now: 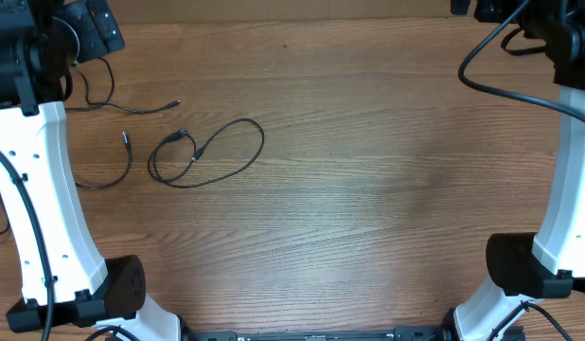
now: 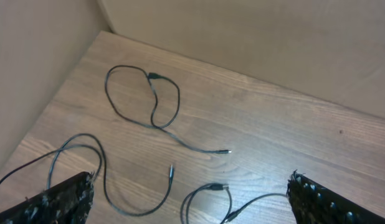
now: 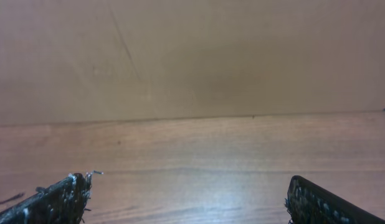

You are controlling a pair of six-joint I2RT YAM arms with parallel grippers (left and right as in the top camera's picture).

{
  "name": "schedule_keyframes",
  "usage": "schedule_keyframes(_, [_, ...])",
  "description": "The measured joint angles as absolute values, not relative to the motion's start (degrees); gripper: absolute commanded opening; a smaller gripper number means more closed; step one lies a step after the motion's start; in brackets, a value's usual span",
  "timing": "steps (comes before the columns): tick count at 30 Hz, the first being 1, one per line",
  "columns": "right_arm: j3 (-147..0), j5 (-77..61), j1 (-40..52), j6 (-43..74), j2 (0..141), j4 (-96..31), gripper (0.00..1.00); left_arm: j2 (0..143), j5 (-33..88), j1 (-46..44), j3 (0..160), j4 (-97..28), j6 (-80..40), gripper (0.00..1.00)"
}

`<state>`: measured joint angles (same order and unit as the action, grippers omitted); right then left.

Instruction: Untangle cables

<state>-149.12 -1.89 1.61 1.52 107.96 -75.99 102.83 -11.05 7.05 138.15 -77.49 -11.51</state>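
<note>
Across a wooden table, three thin black cables are lying as separate loops at the left, apparently already freed. The left gripper is hovering over them, fingers spread wide, holding nothing. The right gripper is idling equally wide, well apart from the cords.
</note>
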Motion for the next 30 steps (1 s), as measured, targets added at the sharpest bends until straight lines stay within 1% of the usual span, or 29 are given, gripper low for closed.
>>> schedule_keyframes(3, [-149.1, -1.9, 1.6, 1.5, 108.2, -73.6, 1.00, 101.4, -12.1, 6.7, 136.5, -78.0, -11.9, 1.00])
schedule_keyframes(6, [-149.1, -1.8, 1.6, 1.5, 108.2, -71.0, 1.00, 97.7, -13.3, 6.0, 130.0, -76.6, -12.3, 1.00])
schedule_keyframes(10, [-149.1, -1.9, 1.6, 1.4, 108.2, -68.8, 1.00, 88.6, -15.8, 5.6, 114.4, -70.0, -13.6, 1.00])
schedule_keyframes(16, [-149.1, -1.8, 1.6, 1.4, 108.3, -67.4, 1.00, 67.9, -16.8, 5.6, 86.4, -53.7, -14.5, 1.00])
schedule_keyframes(19, [-149.1, -1.8, 1.6, 1.4, 108.3, -66.9, 1.00, 58.7, -17.3, 5.6, 75.7, -49.8, -14.7, 0.99])
schedule_keyframes(23, [-149.1, -1.8, 1.6, 1.4, 108.3, -66.6, 1.00, 53.8, -17.5, 5.6, 69.1, -49.6, -14.7, 1.00])
schedule_keyframes(30, [-149.1, -1.8, 1.6, 1.5, 108.3, -66.8, 1.00, 54.4, -17.6, 5.6, 67.7, -49.8, -14.7, 1.00])
